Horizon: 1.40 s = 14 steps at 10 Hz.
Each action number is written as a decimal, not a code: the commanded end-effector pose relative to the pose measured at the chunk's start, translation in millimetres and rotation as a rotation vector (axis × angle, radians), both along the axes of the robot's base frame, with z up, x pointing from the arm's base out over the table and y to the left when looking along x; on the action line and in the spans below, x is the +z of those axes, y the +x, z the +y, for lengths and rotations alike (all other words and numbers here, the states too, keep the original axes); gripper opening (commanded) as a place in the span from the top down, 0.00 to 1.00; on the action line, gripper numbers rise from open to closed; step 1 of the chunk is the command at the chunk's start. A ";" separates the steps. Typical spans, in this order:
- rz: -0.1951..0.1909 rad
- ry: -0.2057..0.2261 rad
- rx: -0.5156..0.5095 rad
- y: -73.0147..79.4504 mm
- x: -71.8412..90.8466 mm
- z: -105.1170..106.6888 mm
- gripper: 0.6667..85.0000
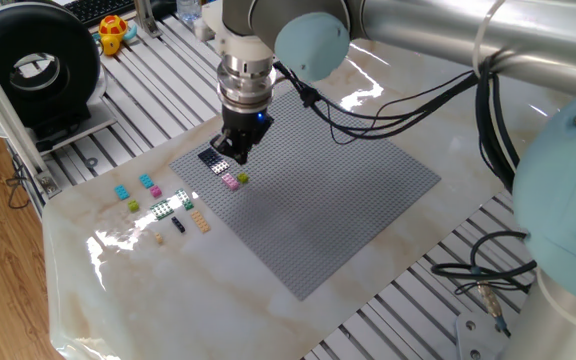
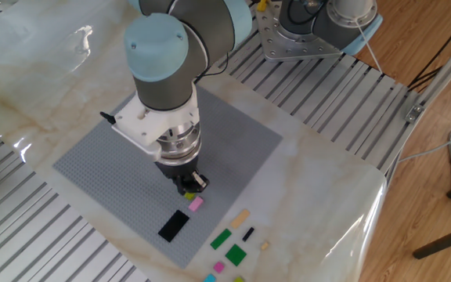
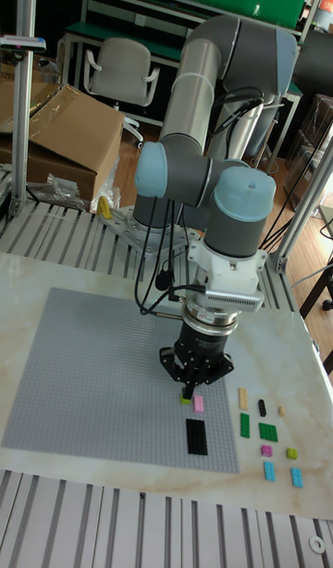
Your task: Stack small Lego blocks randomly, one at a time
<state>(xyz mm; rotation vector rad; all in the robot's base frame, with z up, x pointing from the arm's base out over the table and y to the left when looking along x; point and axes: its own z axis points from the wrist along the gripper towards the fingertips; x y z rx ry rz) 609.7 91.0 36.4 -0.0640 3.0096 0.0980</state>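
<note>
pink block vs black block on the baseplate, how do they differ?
The pink block is small and squarish; the black block is a much longer, larger plate. The pink block sits right under the gripper, next to a yellow-green block; the black block lies farther out, near the edge of the baseplate. Both lie flat on the baseplate, ungripped.

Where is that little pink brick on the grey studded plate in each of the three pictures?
One fixed view: the pink brick lies near the grey baseplate's left corner, just below the hand.
The other fixed view: the pink brick sits near the plate's lower edge, below the hand.
Tall fixed view: the pink brick is just under the hand, at the plate's right side.
Shared landmark: the flat black plate beside it.
</note>
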 end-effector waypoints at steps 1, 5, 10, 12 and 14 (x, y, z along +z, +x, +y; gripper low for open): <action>-0.073 -0.004 0.039 15.6 3.3 -2.8 0.99; 0.043 -0.013 0.057 19.3 11.7 -14.1 0.99; 0.007 -0.046 0.016 30.9 9.5 -22.9 0.99; 0.058 -0.036 0.046 16.3 14.5 -32.4 0.99; 0.069 -0.049 0.051 12.7 11.5 -34.4 0.99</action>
